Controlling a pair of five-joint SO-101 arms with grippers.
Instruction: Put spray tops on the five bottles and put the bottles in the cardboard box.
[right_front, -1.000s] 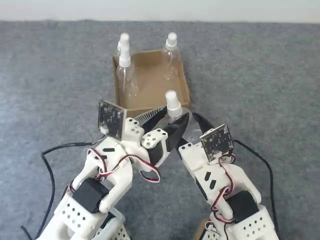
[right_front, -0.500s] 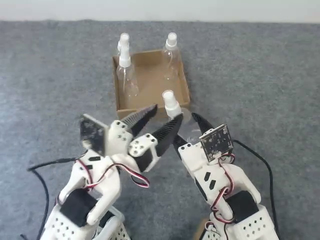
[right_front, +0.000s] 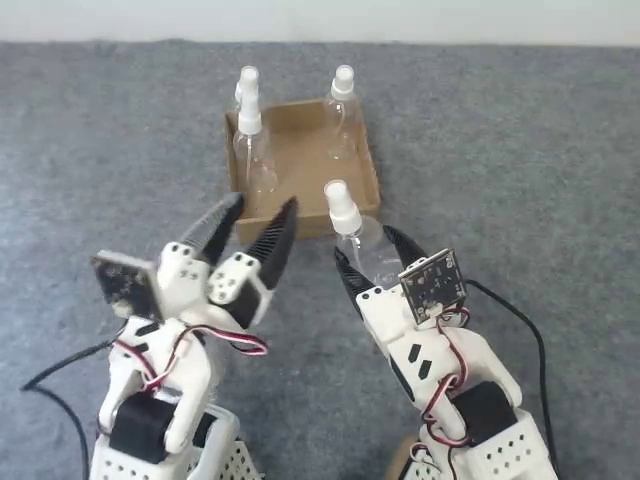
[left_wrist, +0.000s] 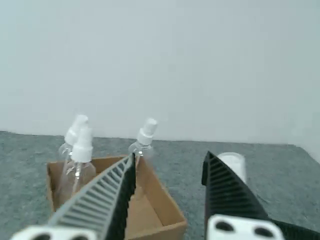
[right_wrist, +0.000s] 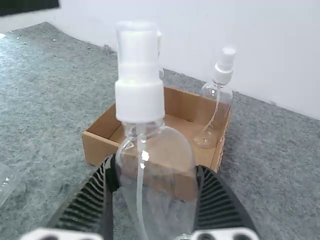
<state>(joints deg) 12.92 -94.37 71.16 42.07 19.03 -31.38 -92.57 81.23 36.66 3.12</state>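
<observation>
While the right claw (right_front: 370, 255) clamps a clear plastic bottle (right_wrist: 150, 150) by its body, one finger pressed to each side, that bottle stands roughly upright just outside the near wall of the shallow brown cardboard box (right_front: 305, 165), over the grey carpeted table (right_front: 520, 150) and not yet inside. Its white spray top (right_front: 340, 205) sits on the neck; I cannot tell if it is screwed fully home. Box contents, by my count: a clear spray-topped bottle (right_front: 256, 160) against the left wall, a second clear spray-topped bottle (right_front: 246, 85) close behind it toward the far left corner, and a third clear spray-topped bottle (right_front: 341, 120) at the far right corner, all upright. The left claw (right_front: 262, 203) is spread wide and empty, raised near the box's front wall, left of the held bottle and apart from it. Judgement: three bottles capped and boxed, a fourth capped and in hand, wanting only a short carry over the near wall into the open middle or near right of the box. That makes four of five. A fifth would remain to be capped and boxed, so the task sits well past halfway.
</observation>
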